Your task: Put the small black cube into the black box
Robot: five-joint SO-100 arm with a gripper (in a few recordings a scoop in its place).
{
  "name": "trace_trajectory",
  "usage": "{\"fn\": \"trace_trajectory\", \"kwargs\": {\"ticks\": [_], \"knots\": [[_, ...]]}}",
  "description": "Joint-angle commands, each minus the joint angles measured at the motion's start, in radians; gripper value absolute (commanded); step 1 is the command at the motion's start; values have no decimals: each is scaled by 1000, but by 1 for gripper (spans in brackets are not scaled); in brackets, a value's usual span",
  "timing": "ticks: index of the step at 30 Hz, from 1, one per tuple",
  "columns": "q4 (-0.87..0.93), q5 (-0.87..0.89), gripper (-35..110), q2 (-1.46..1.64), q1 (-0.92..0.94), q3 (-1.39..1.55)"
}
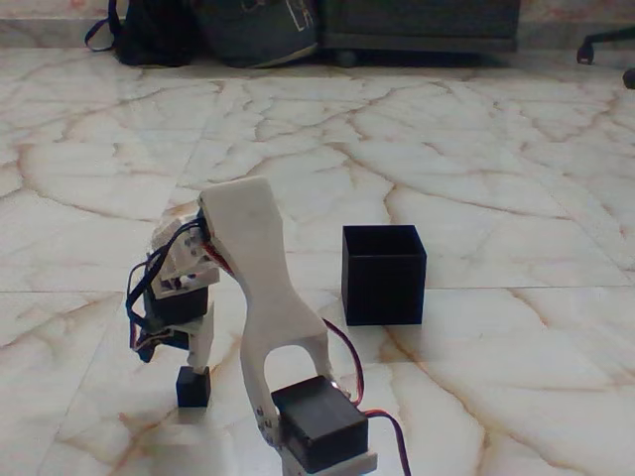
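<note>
**Marble floor and what rests on it**

A pale marble floor (476, 169) with brown veining and thin tile joints carries the scene. The black box (384, 275) sits open-topped near the floor's middle. The small black cube (193, 387) rests nearer the front edge. Dark bags (208, 30) lie along the far edge.

Floor (476, 149) is glossy off-white marble with rusty brown veins running all over it. The black box (384, 278) is plain matte black, no markings. At about 8 o'clock from it sits the small black cube (193, 387), same flat black. The arm (263, 288) is white plastic with black servo blocks plus red and blue wires. Up at 11 o'clock there's a dark bag (149, 30).
</note>
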Motion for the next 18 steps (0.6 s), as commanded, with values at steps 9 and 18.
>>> {"fn": "trace_trajectory", "kwargs": {"ticks": [9, 18], "knots": [[83, -66, 9, 38, 54, -44], [-31, -140, 9, -81, 78, 20]]}}
